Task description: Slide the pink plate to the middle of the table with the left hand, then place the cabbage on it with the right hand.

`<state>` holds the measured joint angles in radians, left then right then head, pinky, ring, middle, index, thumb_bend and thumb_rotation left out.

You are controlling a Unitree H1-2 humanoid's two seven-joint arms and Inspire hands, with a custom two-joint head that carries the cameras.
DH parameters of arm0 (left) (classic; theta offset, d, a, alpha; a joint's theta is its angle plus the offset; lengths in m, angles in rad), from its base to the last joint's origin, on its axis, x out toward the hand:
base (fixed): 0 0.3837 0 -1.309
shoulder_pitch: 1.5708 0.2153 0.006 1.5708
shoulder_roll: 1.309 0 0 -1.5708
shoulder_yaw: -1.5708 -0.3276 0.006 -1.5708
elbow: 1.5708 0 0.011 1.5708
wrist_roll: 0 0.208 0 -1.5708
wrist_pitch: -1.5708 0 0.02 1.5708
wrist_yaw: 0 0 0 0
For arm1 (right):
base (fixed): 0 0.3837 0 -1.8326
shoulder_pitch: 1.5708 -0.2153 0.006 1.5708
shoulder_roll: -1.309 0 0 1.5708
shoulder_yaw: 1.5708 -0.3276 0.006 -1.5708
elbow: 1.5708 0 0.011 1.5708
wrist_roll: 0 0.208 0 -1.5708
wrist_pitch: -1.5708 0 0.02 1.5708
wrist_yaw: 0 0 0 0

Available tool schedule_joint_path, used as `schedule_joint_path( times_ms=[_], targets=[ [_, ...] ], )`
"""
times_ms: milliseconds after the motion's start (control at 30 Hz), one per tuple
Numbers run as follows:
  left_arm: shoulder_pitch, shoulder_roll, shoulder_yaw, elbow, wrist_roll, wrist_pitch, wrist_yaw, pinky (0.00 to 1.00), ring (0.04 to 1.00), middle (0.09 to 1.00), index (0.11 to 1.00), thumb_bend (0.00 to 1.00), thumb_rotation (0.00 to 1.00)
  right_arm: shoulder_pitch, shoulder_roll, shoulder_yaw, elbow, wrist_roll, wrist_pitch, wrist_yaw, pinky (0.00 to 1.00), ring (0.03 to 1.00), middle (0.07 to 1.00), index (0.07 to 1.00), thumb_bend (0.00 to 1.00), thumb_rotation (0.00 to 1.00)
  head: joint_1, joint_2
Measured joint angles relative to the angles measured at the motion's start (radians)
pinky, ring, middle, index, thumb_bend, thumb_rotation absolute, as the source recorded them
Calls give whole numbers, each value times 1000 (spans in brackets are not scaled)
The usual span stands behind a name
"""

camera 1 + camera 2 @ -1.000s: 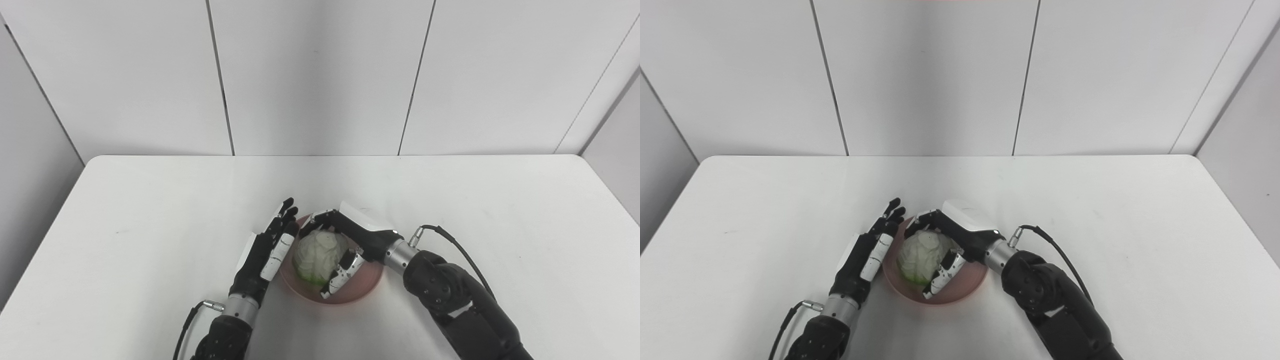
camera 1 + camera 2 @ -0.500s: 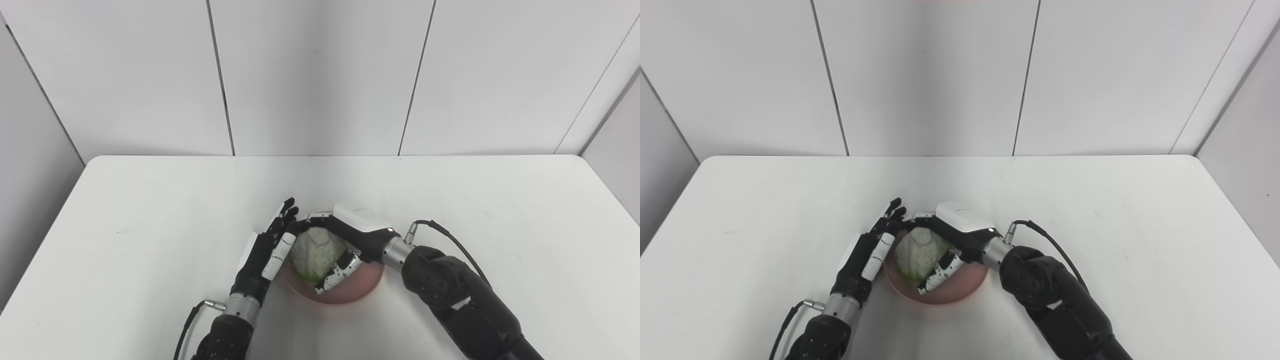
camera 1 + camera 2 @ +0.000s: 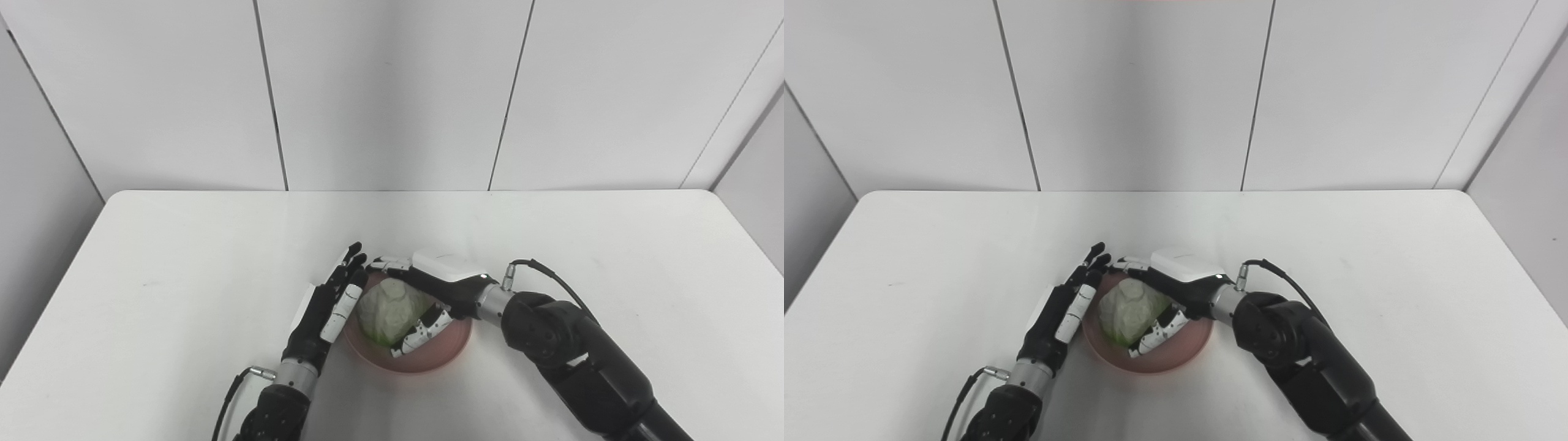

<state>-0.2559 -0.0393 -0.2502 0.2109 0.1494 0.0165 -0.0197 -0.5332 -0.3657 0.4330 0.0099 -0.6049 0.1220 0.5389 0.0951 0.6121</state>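
The cabbage (image 3: pixel 391 309) sits in the left half of the plate (image 3: pixel 444 355), close to the rim beside your left hand. Your right hand (image 3: pixel 429 294) is curled over it, fingers behind and thumb in front; whether it has let go you cannot tell from here. Judging by this, the placing is nearly finished: spread the fingers fully before you lift, then rise straight up so nothing drags the cabbage off. Your left hand (image 3: pixel 324 306) is flat and open, holding nothing, its edge against the plate's left rim; use it as a stop so the plate cannot skate across the desk (image 3: pixel 184 257).
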Motion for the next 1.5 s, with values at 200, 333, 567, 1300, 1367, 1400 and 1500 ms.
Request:
schedule_joint_path(
  times_ms=[200,333,567,1300,1367,1400,1500],
  targets=[
    [3,0,2,-2,0,0,0,897,928,939,925,801,1000,32,-21,-41,-108,20,57,43,778,937,971,944,945,505,-5,-5],
    [1,6,1,-1,17,-1,4,874,915,937,931,782,1000,20,-22,-88,-173,61,65,59,818,960,990,983,994,570,-6,-6],
    [0,5,1,9,0,-13,0,899,933,943,938,815,1000,-6,-27,-182,-192,145,64,37,847,961,997,1000,995,602,-6,-9],
    [29,16,-2,33,87,-126,54,932,952,964,968,856,1000,286,244,-470,-13,378,-58,-422,993,1000,1000,1000,806,1000,-12,-46],
    [34,3,11,45,70,-151,56,959,969,979,981,872,1000,304,262,-476,5,409,-90,-443,999,1000,1000,1000,782,1000,-12,-46],
    [35,-1,17,46,60,-153,53,967,974,984,986,878,1000,304,262,-479,16,428,-105,-443,1000,1000,1000,1000,772,1000,-12,-49],
    [39,-4,33,46,27,-154,32,991,994,999,999,878,1000,299,259,-504,36,508,-132,-443,1000,1000,1000,1000,765,1000,-11,-57]
  ],
)
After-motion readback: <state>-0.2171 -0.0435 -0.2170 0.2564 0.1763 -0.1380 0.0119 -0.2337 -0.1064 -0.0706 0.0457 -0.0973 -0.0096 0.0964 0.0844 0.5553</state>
